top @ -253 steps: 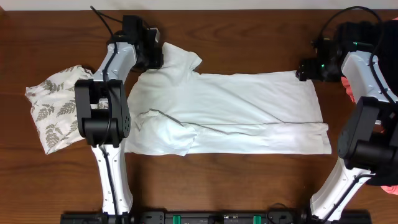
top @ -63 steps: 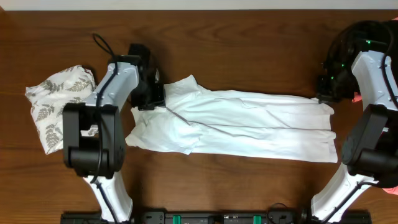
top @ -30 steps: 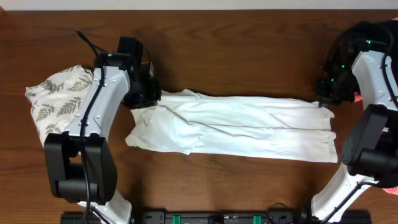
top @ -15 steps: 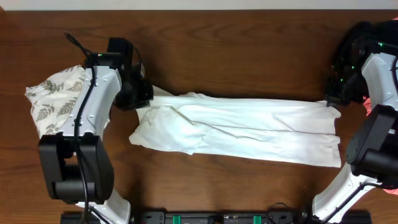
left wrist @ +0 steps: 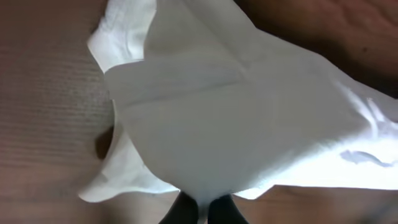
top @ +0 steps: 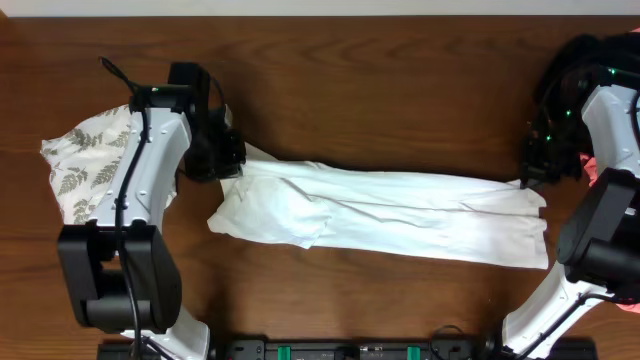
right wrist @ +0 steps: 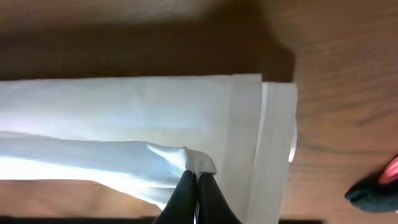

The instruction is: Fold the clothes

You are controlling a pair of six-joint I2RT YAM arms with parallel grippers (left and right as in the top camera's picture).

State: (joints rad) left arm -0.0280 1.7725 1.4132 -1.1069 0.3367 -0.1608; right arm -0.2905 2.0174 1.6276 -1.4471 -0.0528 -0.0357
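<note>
Overhead, white T-shirt (top: 400, 208), long creased strip

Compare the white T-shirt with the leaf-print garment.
The white T-shirt is plain; the leaf-print garment is patterned. The T-shirt lies stretched long, pinched at each end by the left hand and right hand; the leaf-print garment sits bunched and unheld. Both are cloth on the table.

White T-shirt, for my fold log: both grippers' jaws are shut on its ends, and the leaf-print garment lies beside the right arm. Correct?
No. The overhead view shows the leaf-print garment beside the left arm, not the right. The rest holds: left gripper and right gripper each pinch an end of the white T-shirt.
</note>
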